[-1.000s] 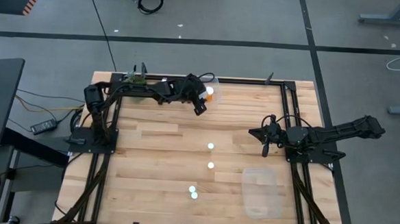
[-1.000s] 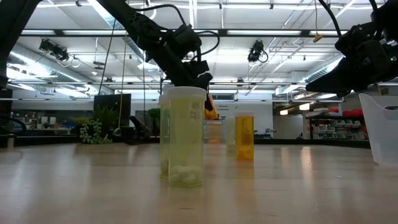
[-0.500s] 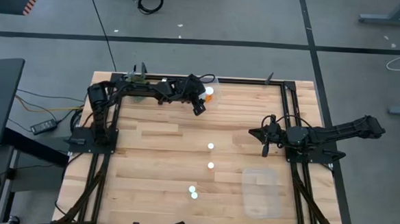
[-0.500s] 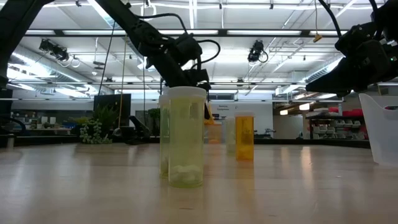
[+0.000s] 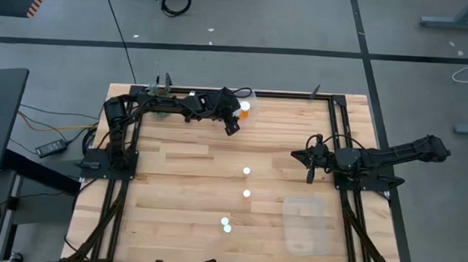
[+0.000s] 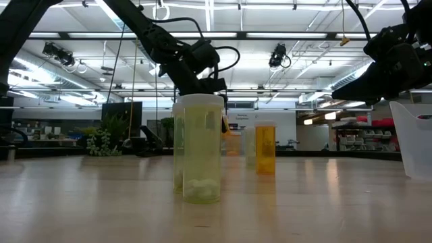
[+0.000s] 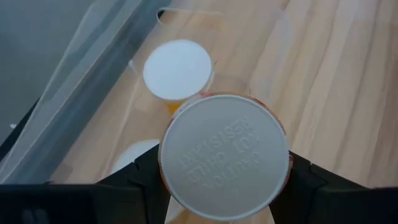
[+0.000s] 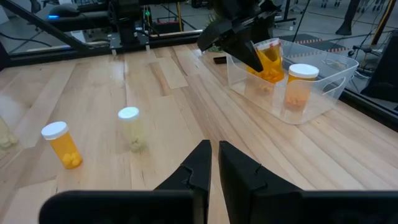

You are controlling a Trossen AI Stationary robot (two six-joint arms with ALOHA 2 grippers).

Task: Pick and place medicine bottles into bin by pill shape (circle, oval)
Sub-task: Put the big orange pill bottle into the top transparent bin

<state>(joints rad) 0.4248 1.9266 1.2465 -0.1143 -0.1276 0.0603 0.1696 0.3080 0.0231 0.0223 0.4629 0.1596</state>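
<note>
My left gripper [image 5: 233,124] is shut on an orange bottle with a white cap [image 7: 224,165] over the clear bin [image 5: 250,94] at the table's far edge. In that bin stands another orange bottle [image 7: 177,68] and a further white-capped one [image 7: 135,155]. Several bottles stand upright on the wood: two at mid-table [image 5: 246,171] [image 5: 247,193] and two near the front [image 5: 226,224]. In the low view a pale bottle [image 6: 199,148] is nearest and an orange one [image 6: 265,147] stands behind it. My right gripper [image 5: 310,165] is shut and empty, at the right. My left gripper pinches the orange bottle between its two fingers [image 7: 142,179], on opposite sides of its body just under the cap [image 7: 286,160]. The cap faces back toward the wrist. The fingers slant down from the table's left [image 8: 239,37]. The bottle [image 8: 268,62] hangs tilted, clear of the table, at the bin's opening.
A second clear bin [image 5: 305,225] stands at the near right, below my right arm; its wall shows in the low view [image 6: 415,135]. Dark frame rails [image 5: 349,225] run along the table's sides. Bare wood lies at the table's left half.
My left gripper has kept its hold on the orange bottle and edged slightly toward the far bin. The bottles on the table and my right arm have not moved.
</note>
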